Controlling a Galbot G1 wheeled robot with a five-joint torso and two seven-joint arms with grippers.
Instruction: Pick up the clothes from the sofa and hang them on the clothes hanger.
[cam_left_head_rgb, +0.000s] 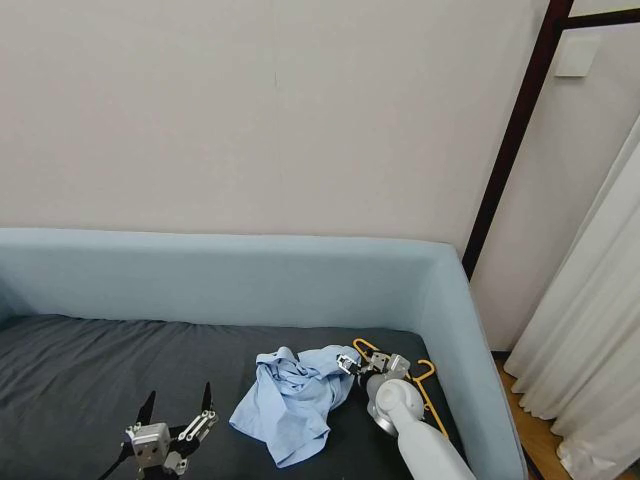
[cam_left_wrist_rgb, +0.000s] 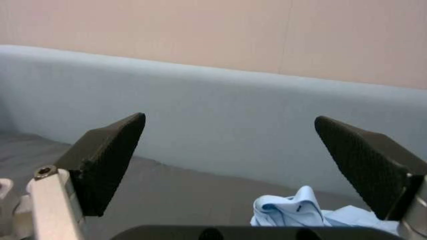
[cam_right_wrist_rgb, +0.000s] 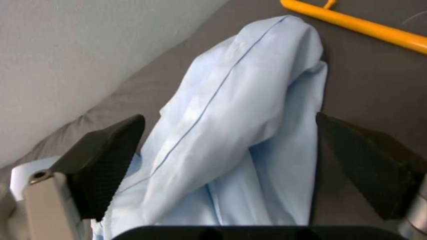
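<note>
While I watch the head view, the sofa (cam_left_head_rgb: 250, 280) fills the lower half, its pale blue back running to an armrest at 3 o'clock and its dark grey seat (cam_left_head_rgb: 80, 370) below. The light blue shirt (cam_left_head_rgb: 290, 395) lies crumpled on that seat at about 6 o'clock. Just at its 3 o'clock, the yellow hanger (cam_left_head_rgb: 437, 412) lies flat on the seat beside the armrest.

My right arm comes up from 5 o'clock, forearm low over the seat. The right gripper (cam_left_head_rgb: 350, 365) sits at the shirt's 2 o'clock edge. The right wrist view adds what the head view cannot give me. The jaws are spread wide with a raised fold of the shirt (cam_right_wrist_rgb: 233, 125) between them, not pinched, and a bar of the hanger (cam_right_wrist_rgb: 360, 30) lies beyond.

At 8 o'clock of the shirt, the left gripper (cam_left_head_rgb: 179, 395) points up above the seat, well apart from the cloth. Its wrist view shows the jaws released and holding nothing, facing the sofa back (cam_left_wrist_rgb: 220, 115), with a corner of the shirt (cam_left_wrist_rgb: 297, 207) low between them.
</note>
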